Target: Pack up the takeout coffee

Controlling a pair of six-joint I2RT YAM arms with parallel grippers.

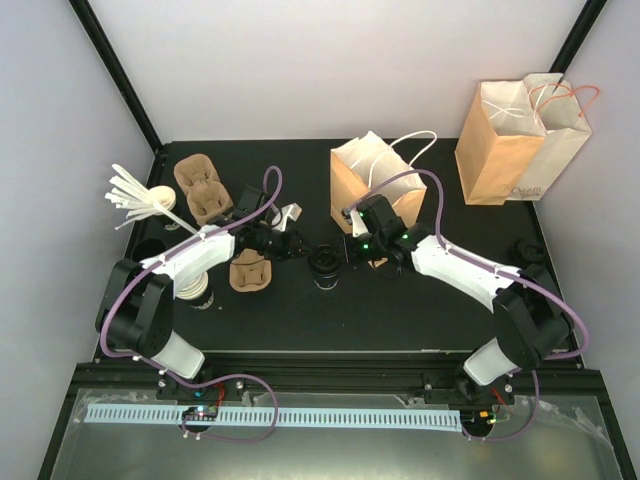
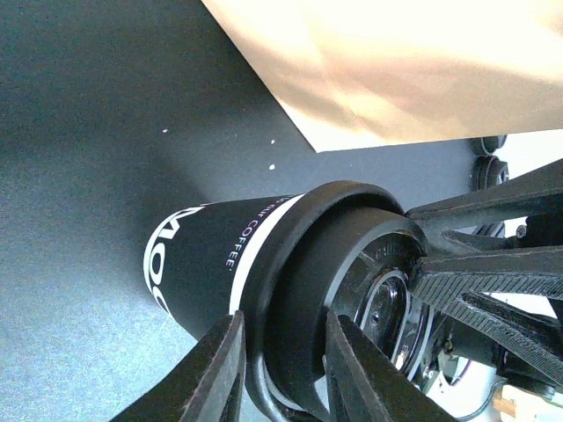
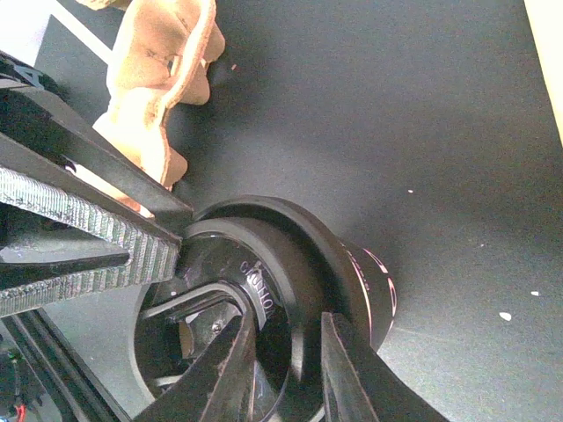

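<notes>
From above, one takeout coffee (image 1: pixel 326 263) stands near the middle of the black tabletop (image 1: pixel 420 310), its black lid facing up. The left hand (image 1: pixel 308 253) and right hand (image 1: pixel 342 255) meet it from either side. There are three paper bags: an open brown bag (image 1: pixel 372 180) just behind the cup, its inside not readable, and a brown bag (image 1: pixel 500 150) and a white bag (image 1: pixel 560 140) together at the far right. Two pulp carriers are in view, one at the back left (image 1: pixel 205 190) and one (image 1: pixel 250 270) just left of the cup. A fan of white stirrers (image 1: pixel 135 193) lies far left. A second cup (image 1: pixel 200 290) is half hidden under the left arm.

In the left wrist view, the left hand (image 2: pixel 286 325) pinches the lid rim of the takeout coffee (image 2: pixel 211 264) between its two fingers. The right hand's fingers (image 2: pixel 493 281) reach the lid from the opposite side. A paper bag (image 2: pixel 396 61) is cut off at the top.

In the right wrist view, the right hand (image 3: pixel 288 323) likewise pinches the lid rim of the takeout coffee (image 3: pixel 308 272). The left hand's fingers (image 3: pixel 88 237) come in from the left, and part of a pulp carrier (image 3: pixel 167 61) shows above.
</notes>
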